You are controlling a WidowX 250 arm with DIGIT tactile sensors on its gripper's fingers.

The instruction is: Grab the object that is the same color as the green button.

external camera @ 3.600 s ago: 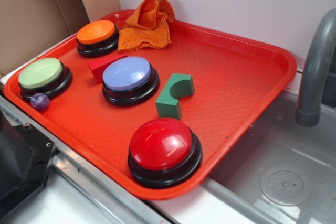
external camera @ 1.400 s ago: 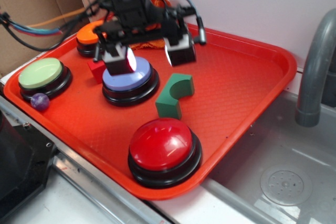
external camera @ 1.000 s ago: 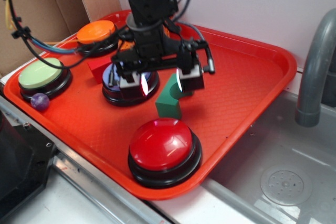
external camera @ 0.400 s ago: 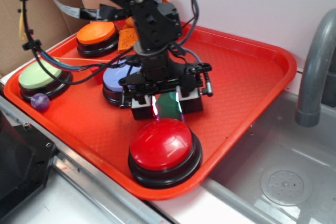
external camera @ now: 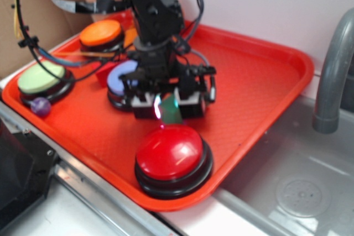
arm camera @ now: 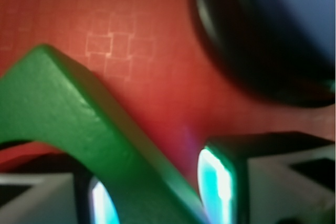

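My hand (external camera: 167, 109) is down on the tray, its two pale blocky fingers (external camera: 142, 105) straddling the small dark green wooden arch block (external camera: 171, 111); even with the wrist view, I cannot tell whether the pinch has closed on the wood.

The surface is a red plastic tray (external camera: 265, 87) with a fine waffle grid, sitting on a grey metal counter (external camera: 83, 203) beside a steel sink basin (external camera: 298, 186). A pale wall stands behind, with brown cardboard (external camera: 33, 9) at the far left.

Left to right in the exterior view: a large round push button with a pale green dome on a black base (external camera: 40, 78) near the tray's left edge, a small glossy purple ball (external camera: 40, 106) touching its front, an orange domed button (external camera: 100, 32) further back, a red wedge block (external camera: 105, 73) mostly hidden by cables, a lavender-blue domed button (external camera: 119, 75) just behind my hand, and a shiny red domed button (external camera: 171, 156) in front. A grey curved faucet (external camera: 334, 70) rises at the right.

The wrist view gives what the exterior cannot: the green block (arm camera: 89, 129) lies matte, its slanted edge crossing between the glowing pads (arm camera: 215, 182), on the gridded tray (arm camera: 115, 40), with the black base of the lavender-blue button (arm camera: 252, 56) at upper right.
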